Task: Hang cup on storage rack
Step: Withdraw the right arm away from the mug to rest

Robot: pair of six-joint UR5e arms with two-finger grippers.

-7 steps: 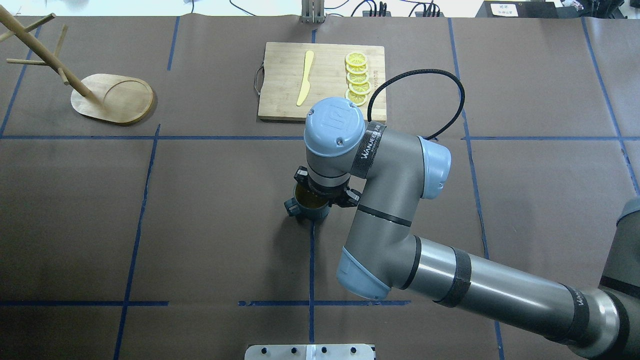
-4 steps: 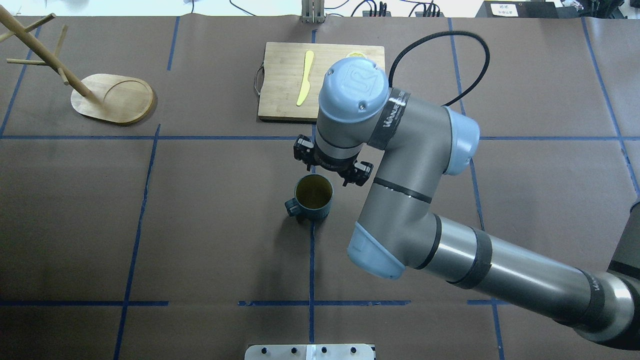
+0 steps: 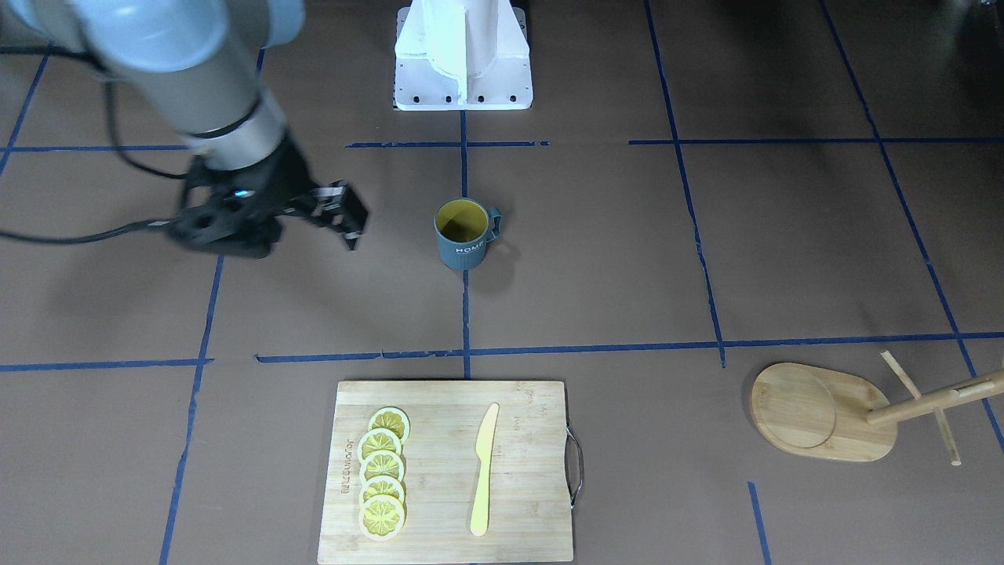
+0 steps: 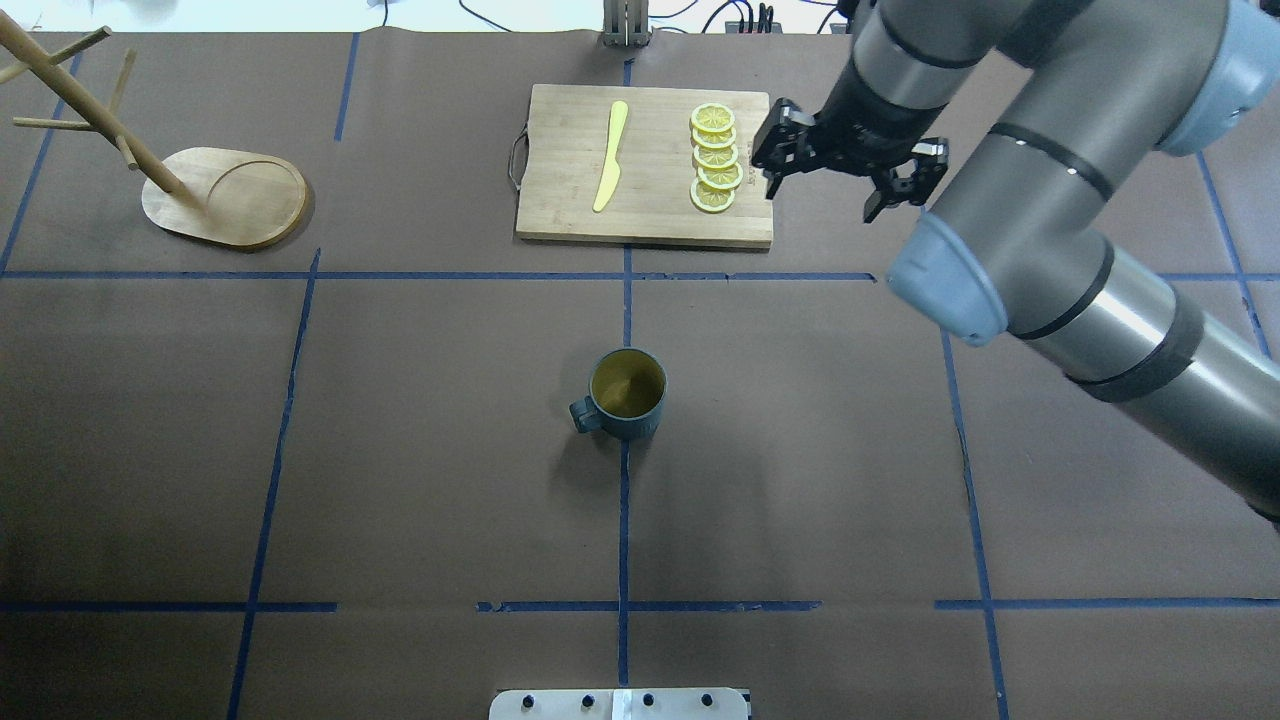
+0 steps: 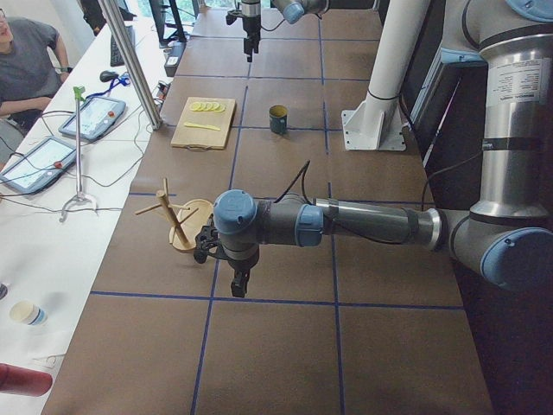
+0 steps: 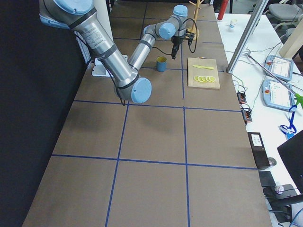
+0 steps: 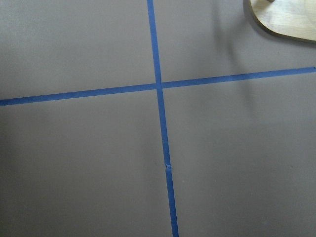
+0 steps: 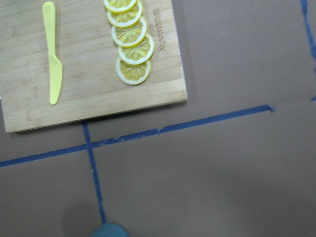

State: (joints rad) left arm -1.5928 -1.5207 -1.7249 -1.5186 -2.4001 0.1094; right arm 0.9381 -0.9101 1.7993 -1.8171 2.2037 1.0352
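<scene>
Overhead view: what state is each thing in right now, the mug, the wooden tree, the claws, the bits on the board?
cup: upright on the table, free, not hung.
storage rack: standing, pegs bare.
right gripper: open, empty, in the air.
left gripper: open or shut, cannot tell.
knife: lying flat on the cutting board.
lemon slices: overlapping row on the cutting board.
</scene>
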